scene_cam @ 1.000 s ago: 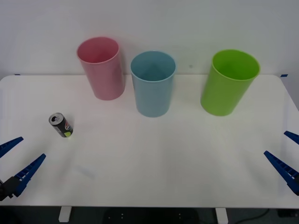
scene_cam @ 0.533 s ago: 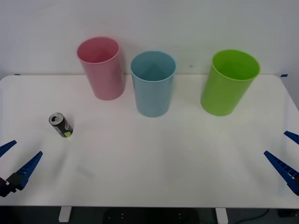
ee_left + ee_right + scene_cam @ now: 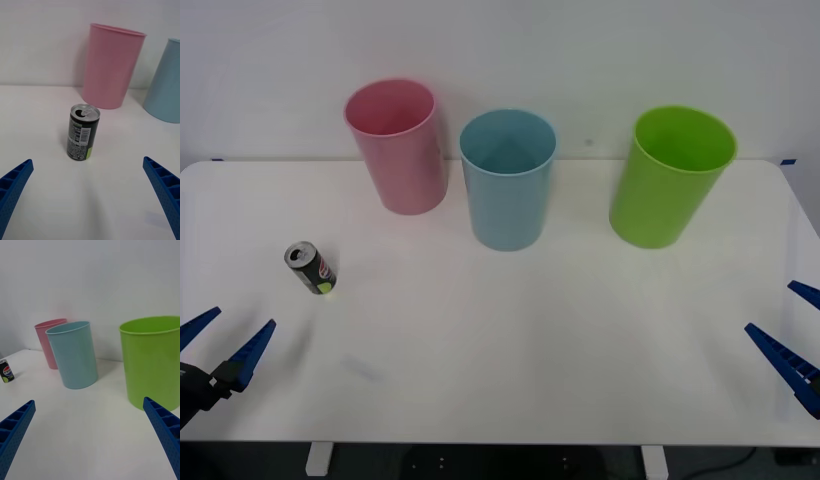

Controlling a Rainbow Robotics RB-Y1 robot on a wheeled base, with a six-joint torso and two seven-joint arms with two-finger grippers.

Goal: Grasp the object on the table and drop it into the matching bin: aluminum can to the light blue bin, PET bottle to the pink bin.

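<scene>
The small black aluminum can (image 3: 311, 268) with a silver top stands upright on the left part of the white table (image 3: 510, 340). My left gripper (image 3: 242, 320) is open near the front left edge, a short way in front of the can and apart from it. In the left wrist view the can (image 3: 82, 133) stands just beyond my open left gripper (image 3: 87, 161), centred between the fingers. The pink bin (image 3: 398, 150) and the light blue bin (image 3: 506, 185) stand side by side at the back. My right gripper (image 3: 770, 306) rests open at the front right edge, holding nothing.
A lime green bin (image 3: 670, 180) stands at the back right, close ahead of the right gripper (image 3: 89, 400). In the right wrist view the light blue bin (image 3: 73, 354), the pink bin (image 3: 47, 341) and the can (image 3: 6, 371) lie farther off. Bare tabletop spans the middle and front.
My left gripper has shifted slightly back toward the table's front edge and turned a little. The can, the bins and the right arm have not moved.
</scene>
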